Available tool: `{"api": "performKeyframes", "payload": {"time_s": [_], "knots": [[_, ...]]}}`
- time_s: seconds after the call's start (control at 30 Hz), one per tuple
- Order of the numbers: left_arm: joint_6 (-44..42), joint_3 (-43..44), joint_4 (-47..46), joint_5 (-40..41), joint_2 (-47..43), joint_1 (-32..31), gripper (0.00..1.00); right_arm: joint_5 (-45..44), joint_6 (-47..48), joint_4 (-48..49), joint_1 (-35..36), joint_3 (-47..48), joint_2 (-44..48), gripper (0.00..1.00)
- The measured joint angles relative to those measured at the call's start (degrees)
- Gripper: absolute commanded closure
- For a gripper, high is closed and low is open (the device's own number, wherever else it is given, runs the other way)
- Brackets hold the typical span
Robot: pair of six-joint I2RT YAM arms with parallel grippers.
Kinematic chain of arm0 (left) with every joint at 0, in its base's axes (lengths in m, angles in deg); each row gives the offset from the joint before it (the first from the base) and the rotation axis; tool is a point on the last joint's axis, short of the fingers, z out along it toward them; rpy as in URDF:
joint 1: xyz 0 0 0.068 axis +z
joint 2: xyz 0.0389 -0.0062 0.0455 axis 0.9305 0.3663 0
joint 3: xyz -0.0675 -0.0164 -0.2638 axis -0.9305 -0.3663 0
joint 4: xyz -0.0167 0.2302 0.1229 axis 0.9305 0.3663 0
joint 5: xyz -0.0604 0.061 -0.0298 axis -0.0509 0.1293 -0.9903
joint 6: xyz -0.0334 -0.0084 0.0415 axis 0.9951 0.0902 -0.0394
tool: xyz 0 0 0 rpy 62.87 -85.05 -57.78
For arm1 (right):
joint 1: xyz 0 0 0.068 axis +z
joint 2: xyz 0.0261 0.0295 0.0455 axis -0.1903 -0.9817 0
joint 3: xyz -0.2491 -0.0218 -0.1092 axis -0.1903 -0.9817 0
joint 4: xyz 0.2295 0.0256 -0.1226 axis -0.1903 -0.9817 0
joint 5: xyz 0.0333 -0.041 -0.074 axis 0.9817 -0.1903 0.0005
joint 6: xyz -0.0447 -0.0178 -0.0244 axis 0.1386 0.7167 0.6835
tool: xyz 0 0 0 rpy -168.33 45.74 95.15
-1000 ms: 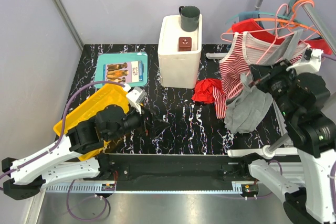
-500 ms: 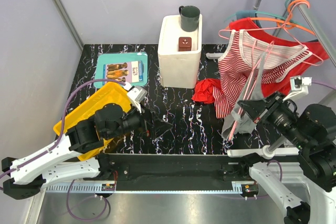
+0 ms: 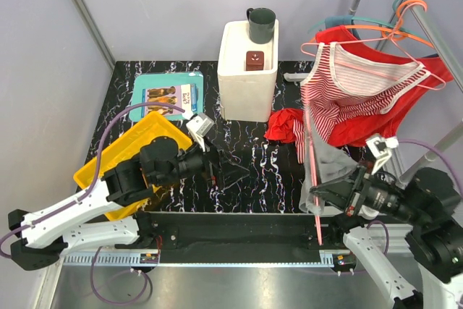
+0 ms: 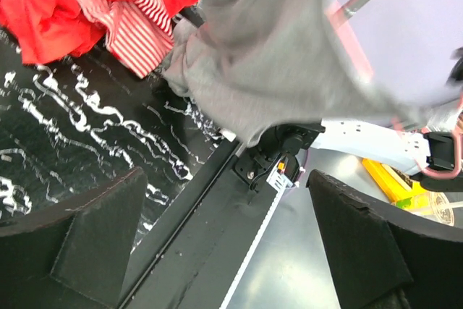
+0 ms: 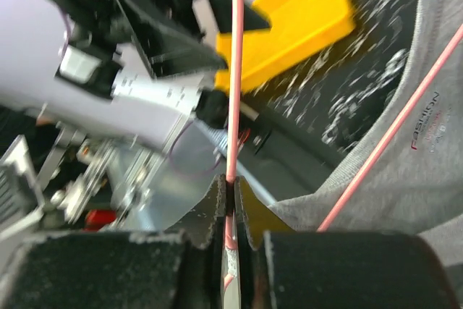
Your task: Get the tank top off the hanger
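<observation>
The step in hand is freeing the grey tank (image 3: 329, 166) from its pink hanger (image 5: 233, 70). The right gripper (image 3: 318, 197) sits at about 4 o'clock on the table, jaws pressed together on the hanger's wire. The wrist view shows the pink rod pinched squarely between them. The hanger stands nearly upright from that grip, its top reaching to 12 o'clock, close to the striped top (image 3: 347, 85) on the rail. The tank drapes from the hanger just beyond the right gripper, slumped toward the table. Motion blur makes it hard to say whether both straps are on the wire, though one probably is.

The left gripper (image 3: 233, 168) is near the table's middle, pointing to 3 o'clock at the tank, fingers spread wide and holding nothing.

Next, I judge, the left arm must travel on toward 3 o'clock, close on a loose fold of grey cloth, and draw it off while the right holds the hanger steady.
</observation>
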Motion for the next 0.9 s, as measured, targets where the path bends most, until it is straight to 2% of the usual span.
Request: {"api": "performKeyframes", "payload": {"time_s": [0.17, 0.23, 0.33, 0.57, 0.8, 0.9], "knots": [[-2.0, 1.4, -1.4, -1.1, 0.3, 0.0, 0.14, 11.2, -3.3, 5.1, 0.0, -8.4, 0.2, 1.0], [-2.8, 1.9, -2.2, -0.8, 0.3, 0.0, 0.19, 14.1, -5.2, 8.0, 0.0, -10.2, -0.2, 1.0], [-4.4, 2.6, -2.7, 0.9, 0.6, 0.0, 0.23, 17.6, -8.4, 13.4, 0.0, -11.3, -1.5, 1.0], [-6.7, 9.4, -3.4, 4.6, 8.2, 0.0, 0.23, 21.7, -11.5, 20.5, 0.0, -11.3, -4.6, 1.0], [-6.8, 14.7, -4.0, 4.9, 16.0, 0.0, 0.35, 23.4, -13.0, 22.7, 0.0, -11.7, -4.7, 1.0], [-6.4, 15.8, -4.5, 4.8, 18.4, 0.0, 0.36, 23.6, -13.4, 22.9, 0.0, -12.4, -4.0, 1.0]]}}
